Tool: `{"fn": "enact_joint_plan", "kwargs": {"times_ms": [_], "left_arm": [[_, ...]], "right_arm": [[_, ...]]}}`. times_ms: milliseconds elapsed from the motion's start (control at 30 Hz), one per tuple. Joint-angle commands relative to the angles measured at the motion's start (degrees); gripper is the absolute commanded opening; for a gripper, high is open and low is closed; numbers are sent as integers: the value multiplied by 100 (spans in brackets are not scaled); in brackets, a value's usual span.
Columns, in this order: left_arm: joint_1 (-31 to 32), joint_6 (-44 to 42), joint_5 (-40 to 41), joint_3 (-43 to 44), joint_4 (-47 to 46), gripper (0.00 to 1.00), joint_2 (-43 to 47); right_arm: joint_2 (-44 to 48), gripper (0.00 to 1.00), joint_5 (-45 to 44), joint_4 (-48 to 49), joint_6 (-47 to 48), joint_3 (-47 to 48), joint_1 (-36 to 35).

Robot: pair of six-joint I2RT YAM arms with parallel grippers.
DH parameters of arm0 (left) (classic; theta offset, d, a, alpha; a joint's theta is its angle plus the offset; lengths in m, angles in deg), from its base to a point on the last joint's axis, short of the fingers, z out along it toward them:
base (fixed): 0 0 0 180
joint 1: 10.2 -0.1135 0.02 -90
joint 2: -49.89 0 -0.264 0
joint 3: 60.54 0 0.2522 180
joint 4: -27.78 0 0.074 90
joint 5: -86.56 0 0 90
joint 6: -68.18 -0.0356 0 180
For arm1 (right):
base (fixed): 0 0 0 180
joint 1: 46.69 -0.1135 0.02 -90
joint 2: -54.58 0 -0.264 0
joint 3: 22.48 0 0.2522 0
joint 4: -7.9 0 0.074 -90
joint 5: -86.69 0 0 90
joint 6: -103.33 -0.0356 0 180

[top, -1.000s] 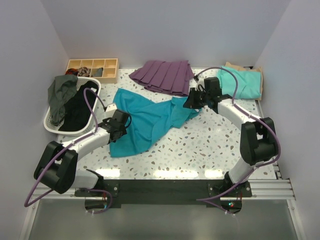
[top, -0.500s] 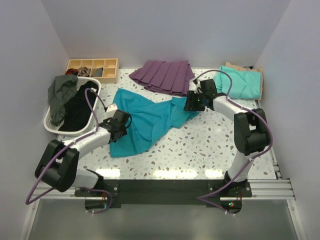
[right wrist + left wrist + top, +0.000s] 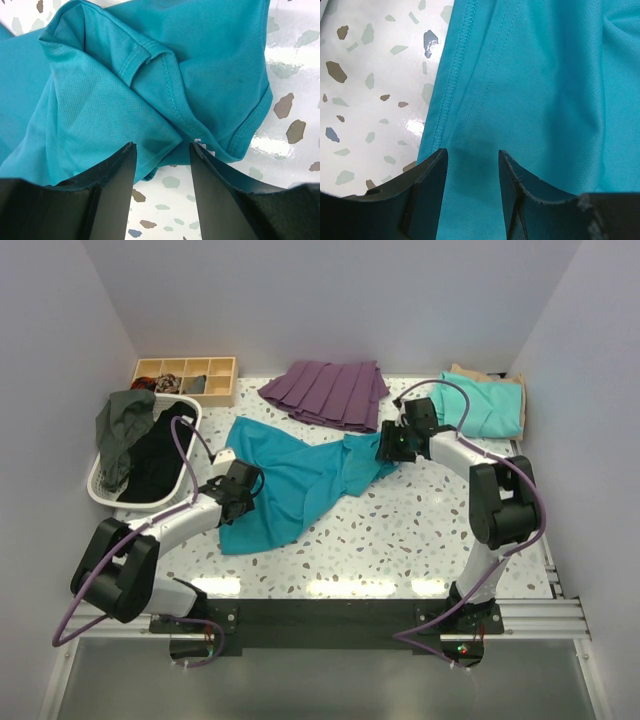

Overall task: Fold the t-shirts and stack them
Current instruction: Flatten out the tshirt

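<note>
A deep teal-blue t-shirt (image 3: 295, 480) lies crumpled across the middle of the table. My left gripper (image 3: 243, 483) sits over its left hem, open, with cloth between the spread fingers (image 3: 431, 175); the stitched hem (image 3: 451, 80) runs beside them. My right gripper (image 3: 385, 446) is open at the shirt's bunched right end, its fingertips (image 3: 122, 160) straddling a fold and a sleeve seam (image 3: 167, 85). A folded mint-green t-shirt (image 3: 482, 405) lies at the back right on top of a tan one (image 3: 478, 375).
A purple pleated garment (image 3: 328, 392) lies at the back centre. A white basket (image 3: 105, 495) with dark clothes stands at the left. A wooden compartment tray (image 3: 185, 378) sits at the back left. The table (image 3: 420, 530) is speckled white terrazzo.
My right gripper has shifted slightly right and its wrist has turned at the shirt's right end. The left arm and the shirt have hardly moved.
</note>
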Motion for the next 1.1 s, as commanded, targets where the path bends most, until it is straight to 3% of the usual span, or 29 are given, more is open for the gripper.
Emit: {"fn": "enact_joint_plan", "kwargs": {"times_ms": [0, 533, 567, 633, 667, 867, 1067], "left_arm": [[43, 14, 17, -5, -127, 50, -73], [35, 41, 52, -76, -127, 50, -82], [35, 41, 52, -84, -119, 50, -100], [35, 49, 52, -93, -110, 50, -100], [35, 49, 52, -102, -110, 50, -82], [35, 93, 96, -67, -5, 50, -12], [35, 137, 281, 38, 425, 52, 558]], "right_arm": [[139, 49, 240, 422, -18, -19, 75], [-230, 36, 787, 599, -80, 192, 119], [-213, 26, 786, 590, -53, 175, 128], [-204, 17, 786, 608, -62, 157, 128], [-195, 2, 795, 617, -53, 148, 119], [112, 0, 1093, 704, -53, 25, 119], [1228, 0, 1121, 731, -141, -291, 119]]}}
